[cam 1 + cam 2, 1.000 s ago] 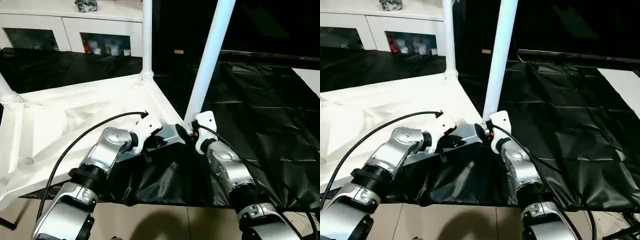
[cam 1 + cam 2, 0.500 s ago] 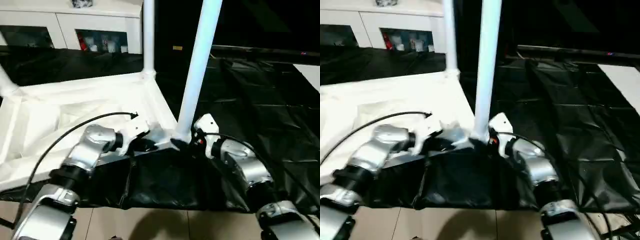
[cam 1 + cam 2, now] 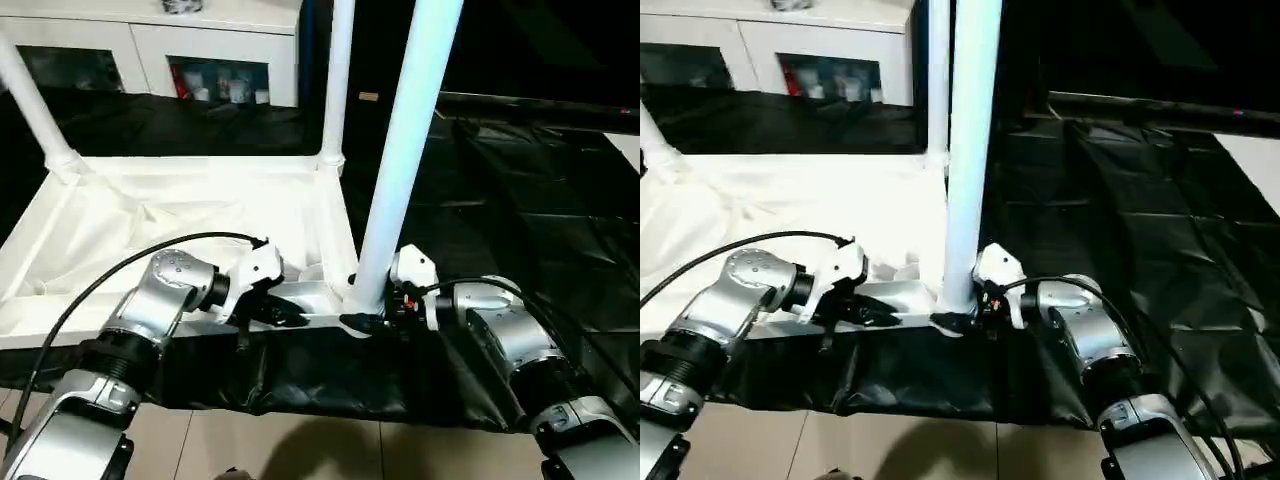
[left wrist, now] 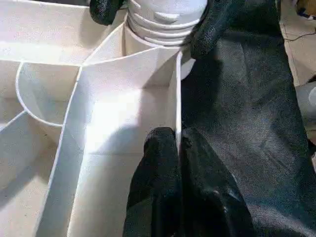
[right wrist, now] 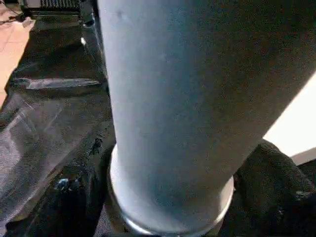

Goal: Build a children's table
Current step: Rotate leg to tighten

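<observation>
White plastic children's table (image 3: 180, 215), lying upside down on the black-covered work table (image 3: 520, 200), ribbed underside facing up, near rim along the work table's front edge. Far left leg (image 3: 35, 105): upright, seated in the far left corner socket. Left gripper (image 4: 178, 148): at the near rim of the table top, fingers pressed together with the thin white rim wall pinched between them; silver forearm and black cable trail back toward the viewer. Far middle leg (image 3: 338, 80): upright in the far right corner socket, partly behind the nearer leg in the right eye view. Near leg (image 3: 400, 160): long white tube, standing close to upright in the near right corner socket, its ribbed flared end seated at the socket in the left wrist view. Right gripper (image 3: 372, 322): at the base of the near leg, black fingers (image 4: 213, 24) standing wide on either side of the flared end, around it. White cabinet (image 3: 150, 50): at the back, behind the work table, with glass-fronted doors and small items inside, too small to tell.
</observation>
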Robot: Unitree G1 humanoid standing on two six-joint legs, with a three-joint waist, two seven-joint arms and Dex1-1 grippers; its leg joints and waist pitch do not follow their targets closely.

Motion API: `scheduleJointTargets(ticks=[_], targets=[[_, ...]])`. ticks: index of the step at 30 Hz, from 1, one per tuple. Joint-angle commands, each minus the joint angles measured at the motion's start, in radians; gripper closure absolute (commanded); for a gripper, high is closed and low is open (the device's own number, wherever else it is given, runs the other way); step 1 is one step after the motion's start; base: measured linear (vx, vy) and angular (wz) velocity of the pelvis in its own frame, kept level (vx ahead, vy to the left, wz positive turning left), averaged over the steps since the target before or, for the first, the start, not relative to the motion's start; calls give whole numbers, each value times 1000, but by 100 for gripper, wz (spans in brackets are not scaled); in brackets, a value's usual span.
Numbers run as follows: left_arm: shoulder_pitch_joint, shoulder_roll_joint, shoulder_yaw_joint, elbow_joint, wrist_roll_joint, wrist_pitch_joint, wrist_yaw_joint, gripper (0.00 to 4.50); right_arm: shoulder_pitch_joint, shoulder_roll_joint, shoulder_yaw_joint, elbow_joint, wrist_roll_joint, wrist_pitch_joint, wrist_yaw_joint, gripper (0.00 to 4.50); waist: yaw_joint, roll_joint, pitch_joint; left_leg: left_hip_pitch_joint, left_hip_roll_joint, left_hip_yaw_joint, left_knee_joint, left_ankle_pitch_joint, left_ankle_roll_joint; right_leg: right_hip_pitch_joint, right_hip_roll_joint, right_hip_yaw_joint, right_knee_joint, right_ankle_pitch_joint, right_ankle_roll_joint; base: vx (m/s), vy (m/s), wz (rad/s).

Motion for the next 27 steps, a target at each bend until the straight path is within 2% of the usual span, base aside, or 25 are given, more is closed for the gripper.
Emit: scheduleJointTargets(ticks=[1,7,11,13,14,16,17,18,19,20,23,26,27], targets=[[7,-12,-23,-2,-25,-9,-48,450,-8,7,10,-8,15,-1,26,118,6,-3,-56,7,30,-5,-59,-229,40,49,-51,40,-57,-168,-244,0,0,0],[10,-9,-17,4,-23,-15,-33,450,-8,12,15,9,18,-3,56,167,10,-7,-55,7,31,-5,-59,-222,42,47,-52,41,-56,-182,-240,0,0,0],[14,-29,3,7,-21,-9,27,450,-2,30,-4,17,23,16,14,172,12,-7,-53,7,31,-5,-59,-233,35,46,-54,42,-58,-208,-230,0,0,0],[8,-48,13,20,-9,-1,90,450,0,48,-19,29,16,20,-48,176,11,-9,-52,8,30,-6,-61,-239,29,44,-54,43,-61,-223,-224,0,0,0],[-3,-76,25,38,8,8,175,450,1,82,-42,51,-2,22,-168,176,7,-5,-51,8,29,-7,-62,-246,17,42,-54,44,-63,-236,-218,0,0,0],[-8,-94,32,47,17,11,224,450,0,105,-55,66,-14,24,-246,176,4,-8,-50,12,26,-10,-65,-282,-2,42,-57,43,-71,-312,-198,0,0,0],[-11,-117,32,48,22,20,262,450,2,134,-65,78,-33,39,-343,177,1,1,-50,14,27,-11,-66,-295,-8,39,-56,45,-76,-329,-188,0,0,0],[-16,-137,32,53,31,23,302,450,3,161,-76,83,-35,57,-403,177,-2,-2,-49,13,25,-12,-67,-303,-11,40,-54,44,-76,-339,-180,0,0,0],[-18,-146,32,56,36,25,321,450,2,175,-81,85,-35,65,-434,177,-3,-2,-50,14,26,-12,-68,-303,-12,40,-55,45,-76,-339,-177,0,0,0],[-31,-188,26,64,56,35,393,450,-7,242,-110,103,-30,105,-575,177,-6,-1,-50,13,25,-12,-68,-298,-14,38,-53,46,-75,-331,-173,0,0,0],[-47,-232,27,78,67,52,465,450,-29,308,-137,132,-8,135,-666,177,-7,2,-53,14,25,-12,-68,-295,-20,38,-52,46,-74,-307,-174,0,0,0],[-59,-268,24,90,80,59,512,450,-44,353,-121,147,-26,119,-693,177,-7,3,-52,12,23,-11,-68,-297,-14,38,-52,45,-77,-299,-172,0,0,0],[-61,-280,20,91,84,59,518,450,-49,366,-105,149,-43,100,-695,177,-7,-1,-53,12,22,-11,-68,-297,-12,39,-52,44,-76,-301,-170,0,0,0]])
